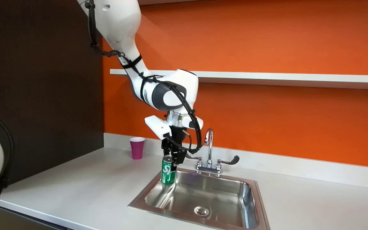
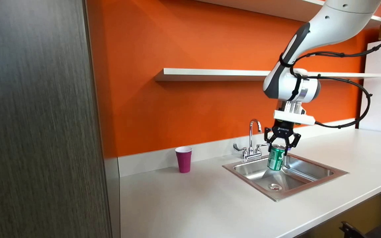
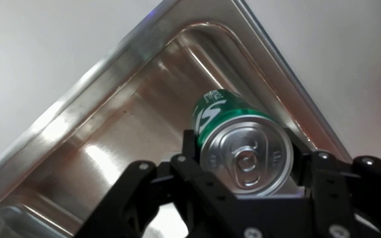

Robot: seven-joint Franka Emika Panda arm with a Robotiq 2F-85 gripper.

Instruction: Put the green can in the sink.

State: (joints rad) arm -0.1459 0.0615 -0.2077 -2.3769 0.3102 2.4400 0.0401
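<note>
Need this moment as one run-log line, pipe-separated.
pincer: closed on green can | can: over or in sink, bottom contact unclear | release: not yet | pink-purple cup: standing on counter

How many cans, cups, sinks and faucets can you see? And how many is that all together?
Can: 1
Cup: 1
Sink: 1
Faucet: 1
Total: 4
</note>
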